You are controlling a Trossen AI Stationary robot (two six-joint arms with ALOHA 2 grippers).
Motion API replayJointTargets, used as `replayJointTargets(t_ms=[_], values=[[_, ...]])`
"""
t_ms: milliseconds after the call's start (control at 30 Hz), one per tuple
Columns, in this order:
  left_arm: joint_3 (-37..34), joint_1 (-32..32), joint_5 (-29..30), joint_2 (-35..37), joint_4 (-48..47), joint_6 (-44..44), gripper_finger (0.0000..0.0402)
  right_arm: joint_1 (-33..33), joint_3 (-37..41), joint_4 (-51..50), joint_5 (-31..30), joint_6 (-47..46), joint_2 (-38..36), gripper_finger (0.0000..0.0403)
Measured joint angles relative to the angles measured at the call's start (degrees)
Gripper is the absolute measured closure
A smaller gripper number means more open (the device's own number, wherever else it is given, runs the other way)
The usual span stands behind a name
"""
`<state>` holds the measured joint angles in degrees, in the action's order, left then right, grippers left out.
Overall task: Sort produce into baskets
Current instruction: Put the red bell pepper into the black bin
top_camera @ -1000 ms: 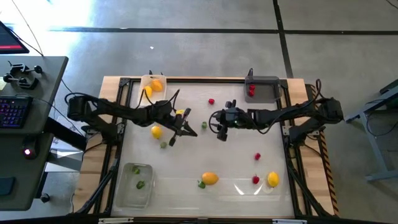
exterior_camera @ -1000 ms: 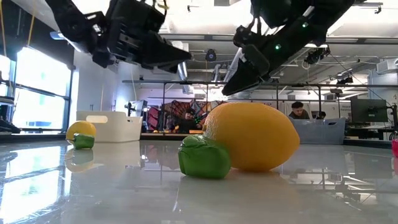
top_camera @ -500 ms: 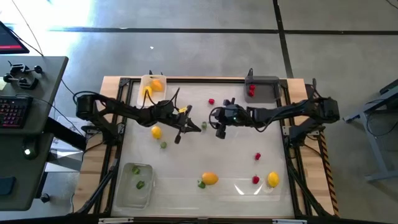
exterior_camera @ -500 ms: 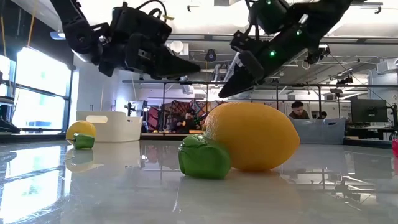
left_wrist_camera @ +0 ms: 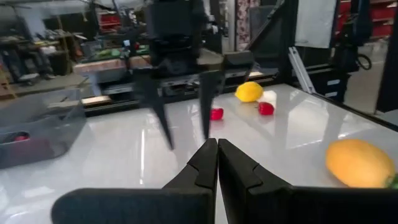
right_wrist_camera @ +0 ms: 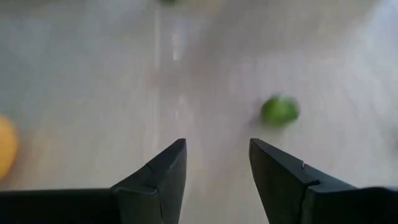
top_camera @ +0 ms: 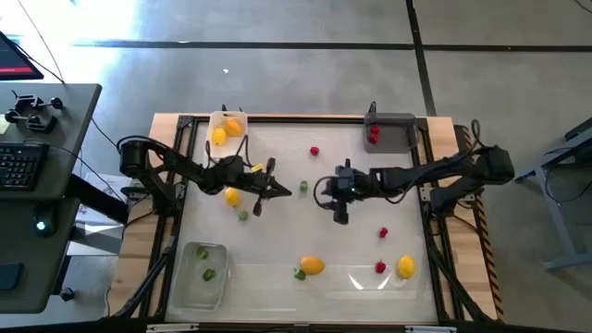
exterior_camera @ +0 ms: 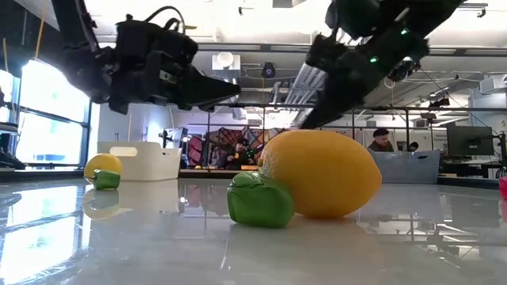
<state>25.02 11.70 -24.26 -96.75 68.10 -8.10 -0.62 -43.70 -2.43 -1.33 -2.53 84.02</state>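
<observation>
Fingers pinched shut and holding nothing, the left gripper (top_camera: 262, 196) now hangs lower just left of the table's centre, while the right gripper (top_camera: 339, 210) slides down past centre, jaws parted and empty, green piece (top_camera: 302, 186) between them still unsorted.

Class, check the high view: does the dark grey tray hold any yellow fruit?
No, the dark grey tray holds only red pieces; the yellow fruit sits elsewhere.

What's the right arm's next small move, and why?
Probably shift the right gripper sideways over a red piece at the right, then descend. Its fingers are open and empty above bare white tabletop, with the red piece lying off to one side of the gap, not between them.
</observation>
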Motion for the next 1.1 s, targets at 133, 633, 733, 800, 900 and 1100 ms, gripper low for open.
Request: replayJointTargets(t_ms=[133,633,733,800,900,1100], values=[[-1.9,0.0,0.9,0.0,2.2,0.0,0.0401,3.3,0.0,-9.4,-3.6,-7.6,-3.5,0.0236],[-2.1,-0.6,0.9,0.0,2.1,0.4,0.0401,20.2,0.0,-35.6,-5.4,-47.8,-9.1,0.0236],[-2.1,-0.6,0.9,0.0,2.1,0.1,0.0401,21.1,0.0,-38.5,-4.0,-64.1,-9.1,0.0234],[-2.1,-0.6,1.1,0.0,2.1,-0.6,0.0401,21.5,0.0,-41.2,-3.9,-73.0,-9.1,0.0229],[-2.1,-0.6,2.2,0.0,2.1,-1.0,0.0401,22.0,0.0,-45.9,-1.3,-82.1,-9.1,0.0218],[-2.1,-0.6,2.6,0.0,1.6,-0.1,0.0401,22.2,0.0,-51.4,2.8,-89.9,-9.1,0.0208]])
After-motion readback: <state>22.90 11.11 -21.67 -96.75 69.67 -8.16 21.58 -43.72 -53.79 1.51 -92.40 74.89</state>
